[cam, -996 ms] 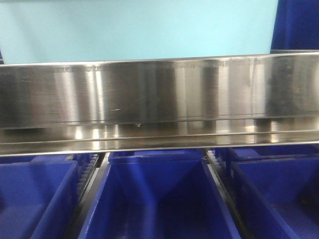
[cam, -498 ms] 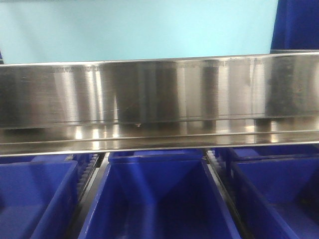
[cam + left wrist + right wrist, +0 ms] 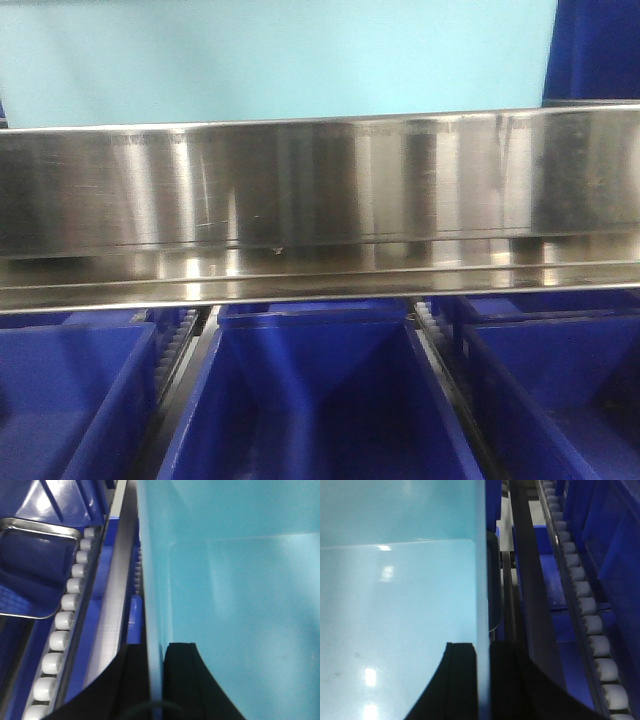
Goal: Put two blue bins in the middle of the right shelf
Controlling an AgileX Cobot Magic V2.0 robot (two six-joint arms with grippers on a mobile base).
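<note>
Wrist views: left hand (image 3: 155,655), right hand (image 3: 482,655) each clamp light-blue bin (image 3: 240,605) wall | front: steel rail (image 3: 320,190)

A light-blue bin (image 3: 280,60) shows above a steel shelf rail (image 3: 320,190), three dark-blue bins (image 3: 70,400) (image 3: 320,400) (image 3: 570,400) below.

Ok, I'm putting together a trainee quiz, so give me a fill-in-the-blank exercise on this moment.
1. The left gripper and the right gripper are both ___ on the light blue bin.
2. In the front view, ___ dark blue bins sit below the steel rail.
3. In the left wrist view, a track of white ___ runs beside the gripped bin.

Missing words: shut; three; rollers.
</note>
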